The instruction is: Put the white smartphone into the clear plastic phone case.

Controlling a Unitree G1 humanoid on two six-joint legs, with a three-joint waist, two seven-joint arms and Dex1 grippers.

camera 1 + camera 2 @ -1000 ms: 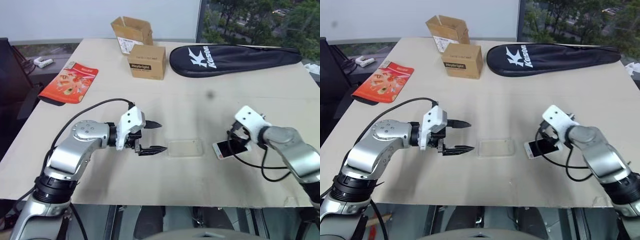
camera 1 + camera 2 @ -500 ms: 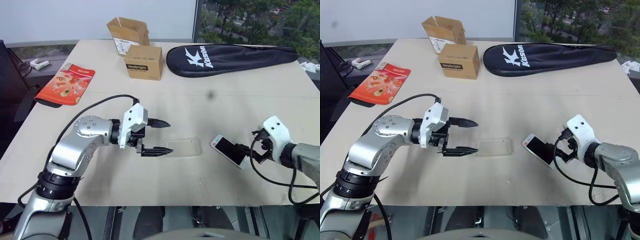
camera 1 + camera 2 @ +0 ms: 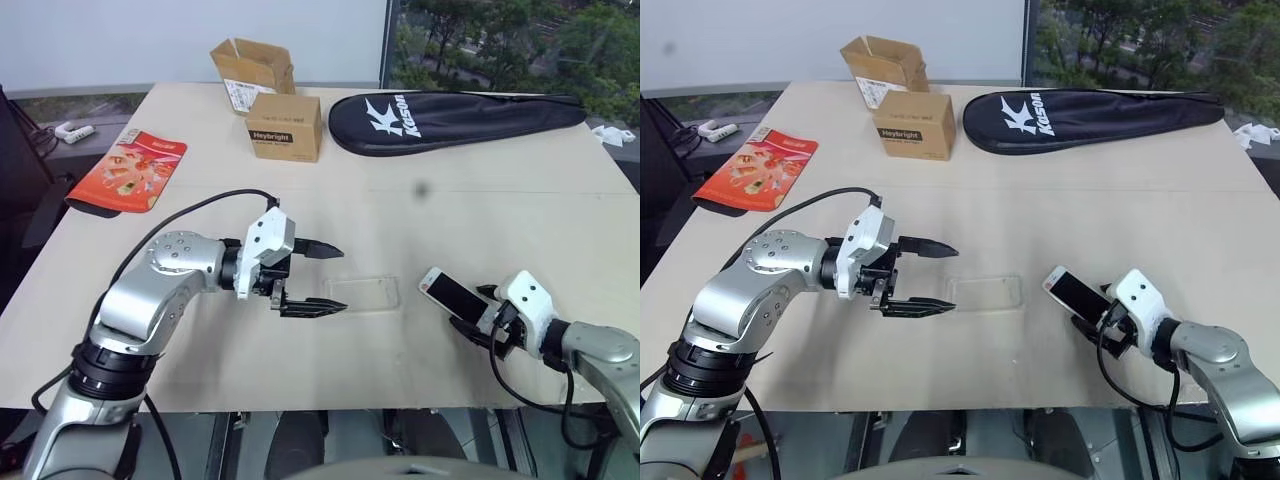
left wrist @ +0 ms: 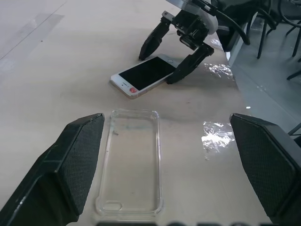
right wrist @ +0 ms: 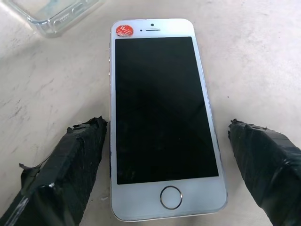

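The white smartphone [image 5: 162,117] lies flat on the table, screen up, right of the clear plastic phone case [image 3: 362,294]. Its home-button end points toward my right gripper [image 3: 478,312]. That gripper is low at the table's front right, open, its fingers [image 5: 75,165] spread wider than the phone and straddling that end. The right wrist view shows gaps between phone and fingers. My left gripper [image 3: 340,280] hovers just left of the case, open and pointing right, with nothing in it. In the left wrist view the empty case [image 4: 134,160] lies between the fingers, the phone [image 4: 146,75] beyond it.
At the back of the table stand two cardboard boxes [image 3: 285,125] and a long black racket bag [image 3: 455,110]. A red packet [image 3: 130,168] lies at the far left. The table's front edge runs close below both grippers.
My right arm has pulled back toward the table's front edge and sunk lower; the phone now lies ahead of its open fingers. The left gripper has risen and shifted a little.
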